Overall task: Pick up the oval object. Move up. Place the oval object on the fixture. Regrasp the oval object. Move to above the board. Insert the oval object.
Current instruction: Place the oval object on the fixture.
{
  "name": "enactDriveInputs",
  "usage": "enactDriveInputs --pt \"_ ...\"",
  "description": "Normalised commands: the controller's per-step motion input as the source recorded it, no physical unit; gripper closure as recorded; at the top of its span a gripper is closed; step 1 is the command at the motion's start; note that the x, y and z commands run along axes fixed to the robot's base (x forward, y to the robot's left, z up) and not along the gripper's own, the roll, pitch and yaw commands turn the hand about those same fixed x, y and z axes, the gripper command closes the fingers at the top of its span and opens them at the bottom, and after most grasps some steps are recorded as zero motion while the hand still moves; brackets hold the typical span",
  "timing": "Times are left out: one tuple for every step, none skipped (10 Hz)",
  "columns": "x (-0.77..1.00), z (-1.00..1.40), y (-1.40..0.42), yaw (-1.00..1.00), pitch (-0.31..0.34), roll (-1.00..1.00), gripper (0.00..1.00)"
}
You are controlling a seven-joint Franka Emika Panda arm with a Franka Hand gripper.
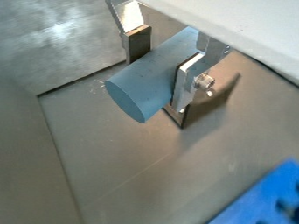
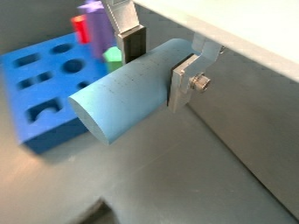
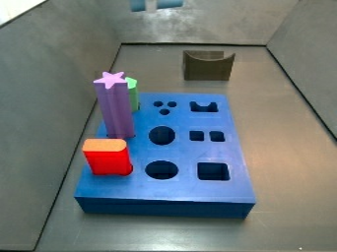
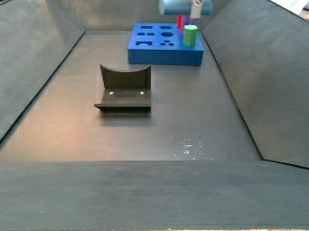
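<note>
— Where is the peg sitting right now?

— The light blue-grey smooth oval object [image 1: 149, 80] is lying crosswise between the silver plate fingers [image 1: 191, 77] of the gripper [image 1: 162, 61], and the jaws are closing narrowly on its flanks, holding it. Its long axis is running roughly level, not upright, and the flat oval end face is pointing toward the camera in both wrist views [image 2: 122, 101].

— And in the side views?

— I am barely seeing it. The gripper [image 3: 157, 5] is only peeking in at the upper edge of a side view, high above the grey floor, and I can just make out the peg there.

— What is standing around?

— From left to right in that side view: a red block [image 3: 106, 157] and a purple star-topped peg [image 3: 114, 103] are standing on the left edge of the thick blue board with shaped cut-outs [image 3: 184, 157], a green peg [image 3: 134, 96] is poking up just behind the purple one, and the dark olive fixture with its notched top [image 3: 208, 65] is sitting well behind the board, apart from it.

— Anything blocking the fixture?

— Its notch is looking bare, and the grey floor around it [image 4: 123, 88] is open.
</note>
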Motion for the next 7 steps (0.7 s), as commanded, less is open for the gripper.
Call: enactDriveInputs --pt "1.00 0.04 0.10 1.00 -0.045 0.00 1.00" --pt "1.00 0.04 0.10 1.00 -0.043 0.00 1.00" --pt "1.00 0.03 0.09 1.00 -0.041 0.00 1.00" --pt "1.00 0.03 0.08 1.00 -0.039 0.00 1.00" --pt "1.00 0.02 0.08 1.00 -0.035 0.00 1.00" --pt "1.00 0.02 0.07 1.00 -0.032 0.00 1.00" --pt "1.00 0.01 0.06 1.00 -0.027 -0.01 1.00"
